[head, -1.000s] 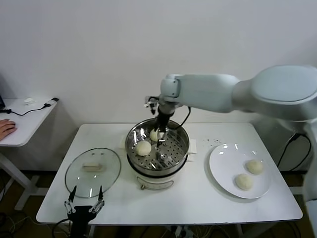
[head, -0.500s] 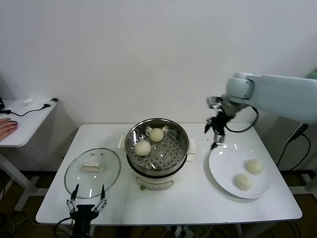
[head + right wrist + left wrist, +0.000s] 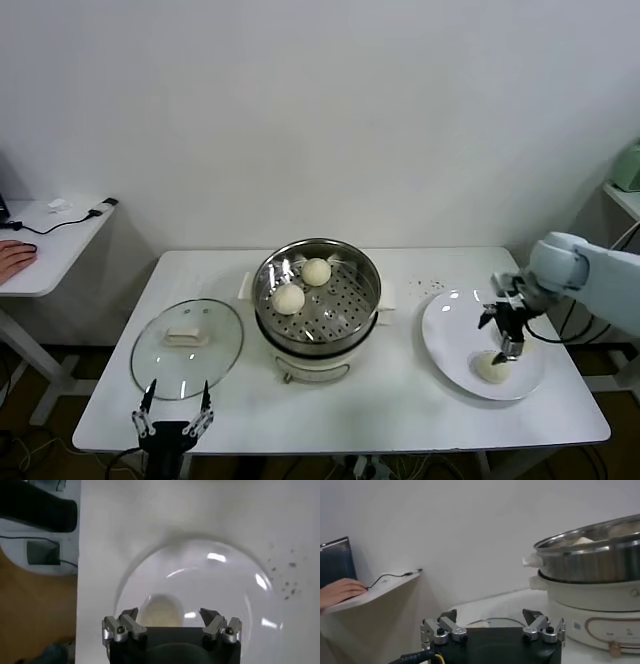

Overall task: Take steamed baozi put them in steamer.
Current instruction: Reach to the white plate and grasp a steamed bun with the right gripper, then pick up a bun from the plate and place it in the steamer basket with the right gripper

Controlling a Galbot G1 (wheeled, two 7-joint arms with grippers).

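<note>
The white bench (image 3: 400, 400) carries everything, with the steamer (image 3: 318, 300) at its middle, a shiny steel pot on a white base. A round glass lid (image 3: 187, 347) lies flat on the bench to the steamer's left, and a white plate (image 3: 450, 335) lies to its right, well apart from it. The right tool (image 3: 503, 335) hangs over the plate with its jaws spread wide and nothing between them; in the right wrist view its open fingers (image 3: 121, 627) frame a bun (image 3: 161, 611) lying on the plate below. The left tool (image 3: 173, 420) waits at the near edge of the bench, just in front of the lid, also fully open and empty. Two buns (image 3: 290, 298) sit side by side on the perforated floor of the steamer. From the head view only one bun on the plate shows clearly; a second may be hidden behind the right tool.
</note>
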